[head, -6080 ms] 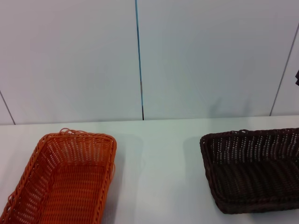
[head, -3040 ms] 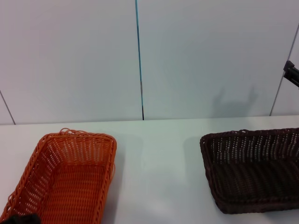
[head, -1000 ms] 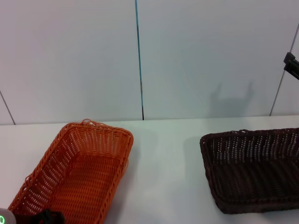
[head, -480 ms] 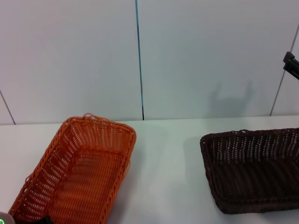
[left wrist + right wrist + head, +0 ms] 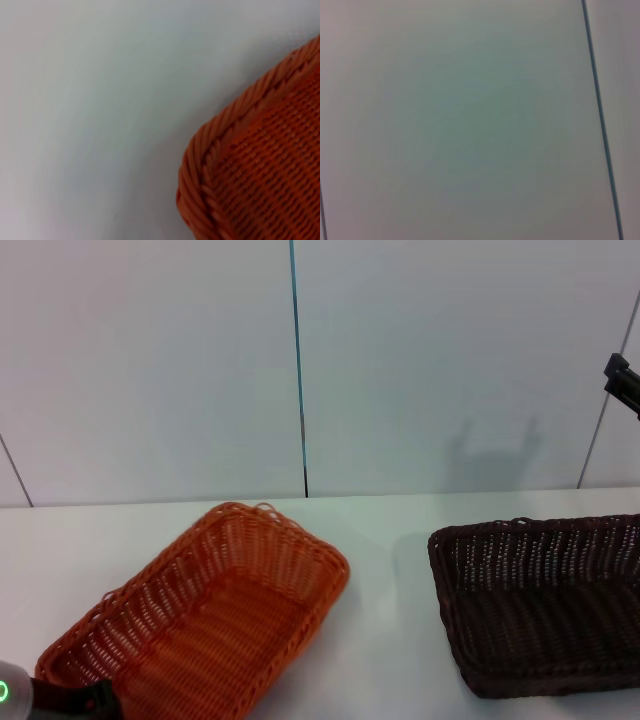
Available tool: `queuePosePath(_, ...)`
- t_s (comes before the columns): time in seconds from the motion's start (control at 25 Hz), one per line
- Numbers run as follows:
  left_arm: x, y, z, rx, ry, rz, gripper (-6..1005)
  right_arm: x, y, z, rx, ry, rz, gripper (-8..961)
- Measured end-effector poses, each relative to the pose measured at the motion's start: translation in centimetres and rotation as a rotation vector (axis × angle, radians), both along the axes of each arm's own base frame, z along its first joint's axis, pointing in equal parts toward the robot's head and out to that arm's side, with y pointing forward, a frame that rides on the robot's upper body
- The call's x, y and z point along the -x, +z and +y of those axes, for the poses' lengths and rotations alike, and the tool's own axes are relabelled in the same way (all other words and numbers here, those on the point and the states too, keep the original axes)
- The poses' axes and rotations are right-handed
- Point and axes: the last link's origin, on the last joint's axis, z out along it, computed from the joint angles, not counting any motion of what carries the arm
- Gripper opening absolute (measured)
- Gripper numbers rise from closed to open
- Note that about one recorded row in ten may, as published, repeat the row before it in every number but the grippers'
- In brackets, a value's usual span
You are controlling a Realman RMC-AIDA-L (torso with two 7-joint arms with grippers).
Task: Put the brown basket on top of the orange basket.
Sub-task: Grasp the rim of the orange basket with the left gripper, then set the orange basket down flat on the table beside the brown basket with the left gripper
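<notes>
Brown basket (image 5: 545,602) apart from orange basket (image 5: 200,620); left tool (image 5: 60,698) low at its corner (grip unclear).

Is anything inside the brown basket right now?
Nothing shows inside the brown basket: only its bare woven floor and walls. Its right end runs out of the head view, so that part stays unseen. The orange basket sits apart.

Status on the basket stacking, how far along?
Done: nothing stacked; the brown basket sits untouched on the table, apart from the orange basket. In hand: the left gripper is at the orange basket's near corner, and that basket has swung towards the middle. The right gripper hangs high at the right edge. Left: lift brown onto orange.
</notes>
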Motion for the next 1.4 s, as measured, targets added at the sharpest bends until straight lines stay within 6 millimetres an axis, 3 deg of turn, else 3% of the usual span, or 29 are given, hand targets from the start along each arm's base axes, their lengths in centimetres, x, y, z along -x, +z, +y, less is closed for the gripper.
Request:
queuePosePath(0.48, 0.6, 3.0, 2.7, -0.009, -0.053, -0.026, 186, -0.1, -0.1, -0.2, 0.000, -0.003, 0.003, 920)
queuePosePath(0.68, 0.4, 5.7, 5.3, -0.019, -0.098, 0.007, 157, -0.1, -0.1, -0.1, 0.001, -0.005, 0.002, 920)
queuePosePath(0.92, -0.2, 7.2, 7.1, 0.009, -0.134, -0.018, 138, -0.2, -0.1, -0.2, 0.005, -0.011, 0.001, 920)
queuePosePath(1.2, -2.1, 9.3, 7.8, 0.052, -0.162, -0.071, 137, -0.2, -0.2, -0.2, 0.007, -0.011, 0.001, 919)
queuePosePath(1.4, -2.3, 10.2, 8.0, 0.083, -0.185, -0.052, 137, -0.2, -0.2, -0.2, 0.009, -0.011, 0.001, 919)
